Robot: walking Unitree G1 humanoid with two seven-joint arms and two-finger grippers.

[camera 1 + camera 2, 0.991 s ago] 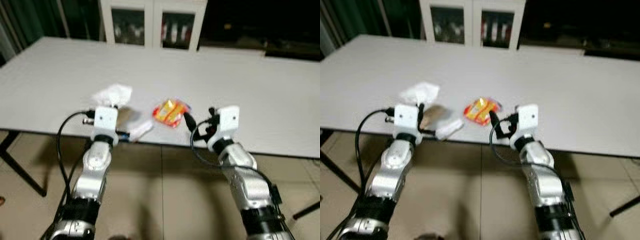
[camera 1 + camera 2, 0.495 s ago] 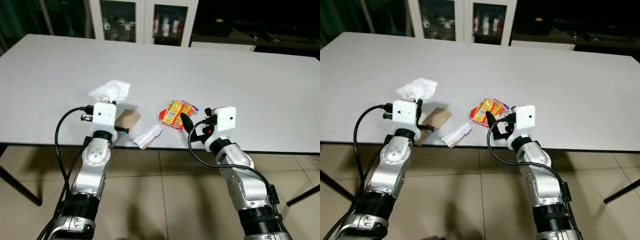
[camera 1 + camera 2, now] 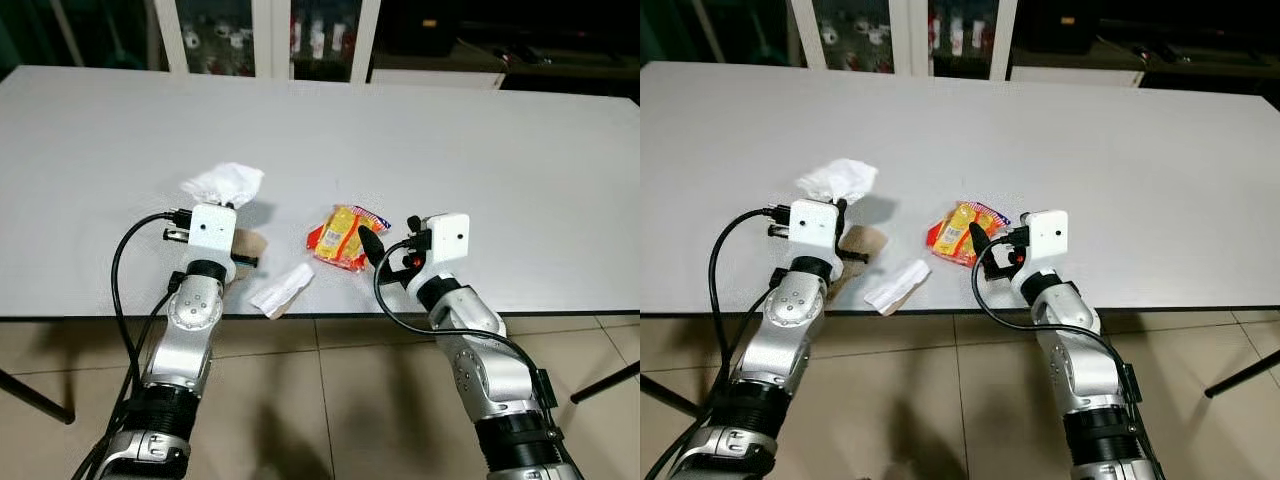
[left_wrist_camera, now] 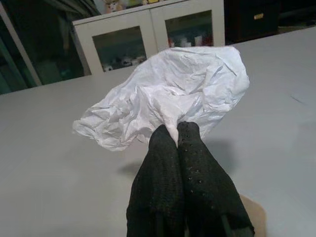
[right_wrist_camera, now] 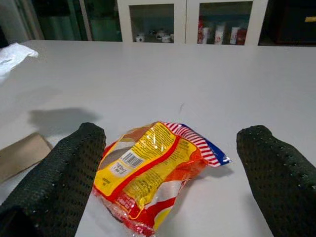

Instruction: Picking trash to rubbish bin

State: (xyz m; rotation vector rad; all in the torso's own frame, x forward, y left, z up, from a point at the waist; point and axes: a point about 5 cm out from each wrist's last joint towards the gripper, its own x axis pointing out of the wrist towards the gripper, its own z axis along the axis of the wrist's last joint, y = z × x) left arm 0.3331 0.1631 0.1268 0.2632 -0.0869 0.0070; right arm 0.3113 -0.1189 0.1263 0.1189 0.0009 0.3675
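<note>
1. Left gripper (image 4: 177, 136) pinched tight on crumpled white tissue (image 4: 168, 101), lifted above grey table (image 3: 520, 150).
2. Brown cardboard scrap (image 3: 250, 243) just under and beside it; small white wrapper (image 3: 282, 290) near table edge, off to its right.
3. Right gripper (image 5: 173, 158) spread wide, fingers either side of orange-yellow snack packet (image 5: 148, 173), lying flat just ahead.

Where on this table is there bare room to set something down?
The table is bare across its far half and right of the snack wrapper. The near-left edge is crowded: crumpled tissue, brown card, white scrap.
</note>
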